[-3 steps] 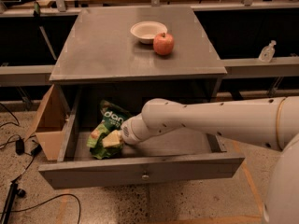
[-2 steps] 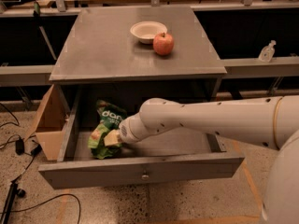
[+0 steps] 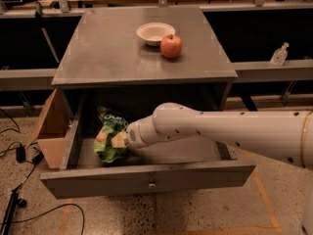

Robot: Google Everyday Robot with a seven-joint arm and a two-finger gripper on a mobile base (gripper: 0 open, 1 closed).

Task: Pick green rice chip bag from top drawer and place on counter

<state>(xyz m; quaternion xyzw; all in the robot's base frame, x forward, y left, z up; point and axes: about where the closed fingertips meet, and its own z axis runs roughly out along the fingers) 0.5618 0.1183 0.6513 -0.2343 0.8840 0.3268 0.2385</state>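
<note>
The green rice chip bag point(image 3: 108, 137) is seen lying crumpled in the left part of the top drawer point(image 3: 146, 178), which is pulled out from under the counter point(image 3: 112, 50). The gripper point(image 3: 121, 140) is pressed against the right side of the bag, inside the drawer; whether the bag is grasped or the gripper is spread cannot be told, as its tip is hidden against the packet. The white arm point(image 3: 220, 129) is stretched in from the right, over the drawer's right side. On the counter, a white bowl point(image 3: 155, 33) is set near the back edge, and a red apple point(image 3: 171, 46) is placed just beside it. A cardboard box point(image 3: 51, 126) is propped against the cabinet's left side, and a small clear bottle point(image 3: 279, 55) is found on the rail at the right.
</note>
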